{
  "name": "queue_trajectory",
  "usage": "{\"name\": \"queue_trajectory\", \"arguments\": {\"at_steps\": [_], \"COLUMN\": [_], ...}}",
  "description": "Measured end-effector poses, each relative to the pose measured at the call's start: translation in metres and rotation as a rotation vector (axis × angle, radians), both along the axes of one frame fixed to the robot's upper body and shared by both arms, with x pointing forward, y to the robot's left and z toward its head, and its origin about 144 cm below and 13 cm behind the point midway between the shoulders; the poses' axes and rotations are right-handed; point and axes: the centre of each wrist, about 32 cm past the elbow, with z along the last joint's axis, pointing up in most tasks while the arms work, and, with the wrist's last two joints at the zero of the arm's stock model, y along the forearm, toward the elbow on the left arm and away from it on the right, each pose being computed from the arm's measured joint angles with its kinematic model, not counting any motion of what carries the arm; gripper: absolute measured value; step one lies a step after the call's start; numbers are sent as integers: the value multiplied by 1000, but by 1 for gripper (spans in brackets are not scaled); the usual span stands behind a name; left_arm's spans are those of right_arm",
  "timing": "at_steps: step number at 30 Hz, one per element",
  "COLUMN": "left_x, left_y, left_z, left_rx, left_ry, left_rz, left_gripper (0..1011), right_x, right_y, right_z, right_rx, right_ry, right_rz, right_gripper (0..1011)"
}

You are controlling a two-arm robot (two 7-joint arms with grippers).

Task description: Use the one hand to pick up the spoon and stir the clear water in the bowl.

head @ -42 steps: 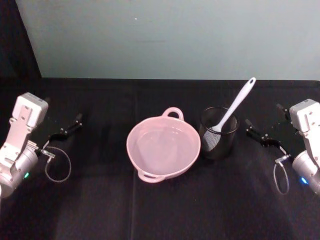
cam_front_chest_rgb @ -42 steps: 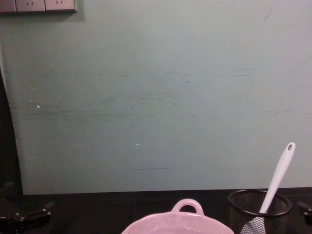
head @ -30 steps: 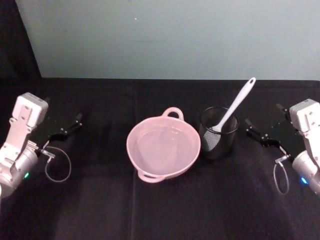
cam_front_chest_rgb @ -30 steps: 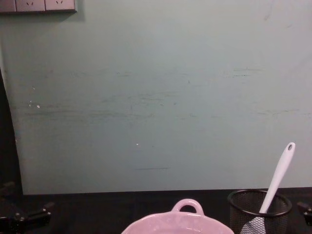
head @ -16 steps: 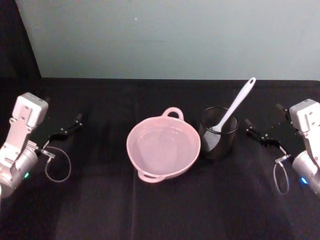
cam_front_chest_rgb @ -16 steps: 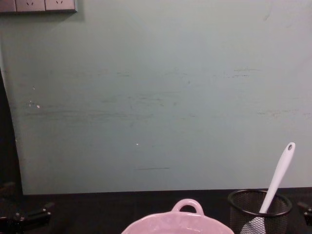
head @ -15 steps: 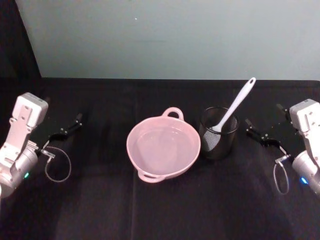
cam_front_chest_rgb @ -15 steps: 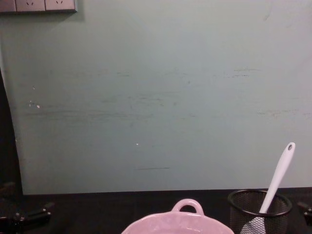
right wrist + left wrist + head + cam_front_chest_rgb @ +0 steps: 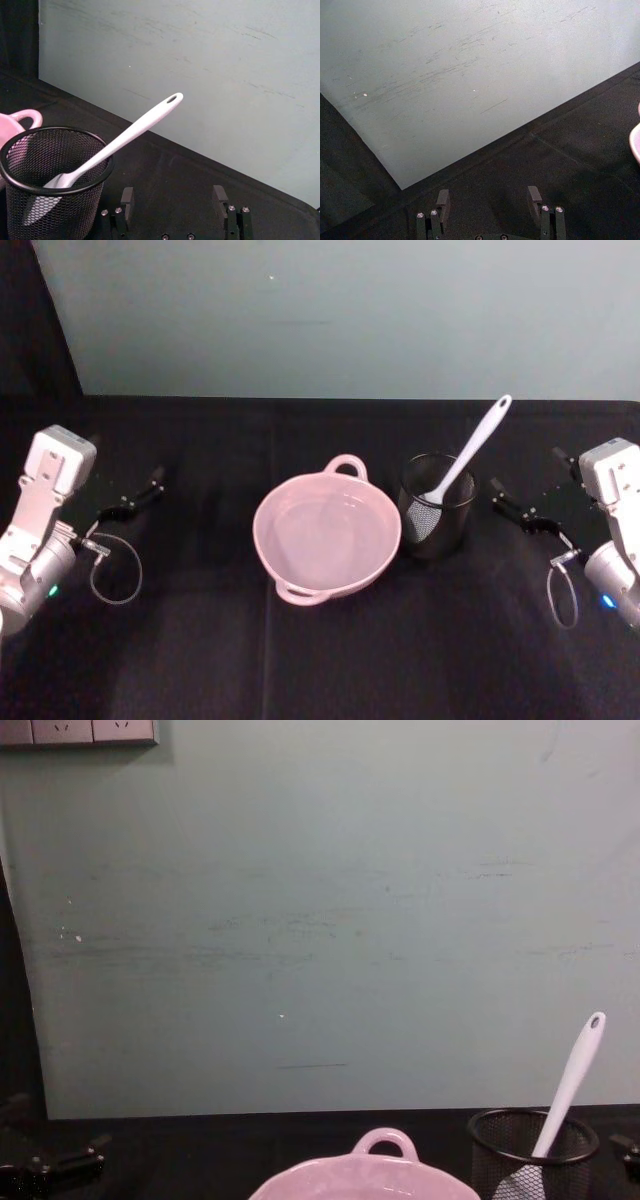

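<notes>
"Spoon (image 9: 465,462) stands blade-down in the mesh cup (image 9: 438,512), just right of the bowl (image 9: 262,540). Handle leans up and rightward," notes the first observer. "Why there?"

"Likely staged so the handle sticks out free for a pinch," the second replies. "Right gripper (image 9: 525,472) sits low beside the cup, fingers spread wide, empty; it looks the natural one to reach."

"And the other?"

"Left gripper (image 9: 125,462) is parked far left, also spread open. Water (image 9: 325,535) lies unstirred, a faint sheen on pink."
</notes>
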Motion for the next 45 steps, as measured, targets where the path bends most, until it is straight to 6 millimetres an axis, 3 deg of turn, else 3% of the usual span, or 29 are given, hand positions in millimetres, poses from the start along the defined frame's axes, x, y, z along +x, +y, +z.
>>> {"name": "queue_trajectory", "arguments": {"at_steps": [9,13,18,35,45], "left_x": [0,0,0,0,0], "left_y": [0,0,0,0,0], "left_z": [0,0,0,0,0], "left_rx": [0,0,0,0,0], "left_ry": [0,0,0,0,0], "left_rz": [0,0,0,0,0], "left_gripper": [1011,1011,1011,1011,1011], "right_x": [-10,-21,-19,45,59], "right_y": [-1,-7,-13,-18,-16], "right_z": [5,14,21,4,0], "right_rx": [17,114,242,709,861], "right_ry": [-15,-34,-32,105,171], "right_rz": [-8,17,81,254,258], "right_gripper": [1002,1002,1002,1002,1002]}}
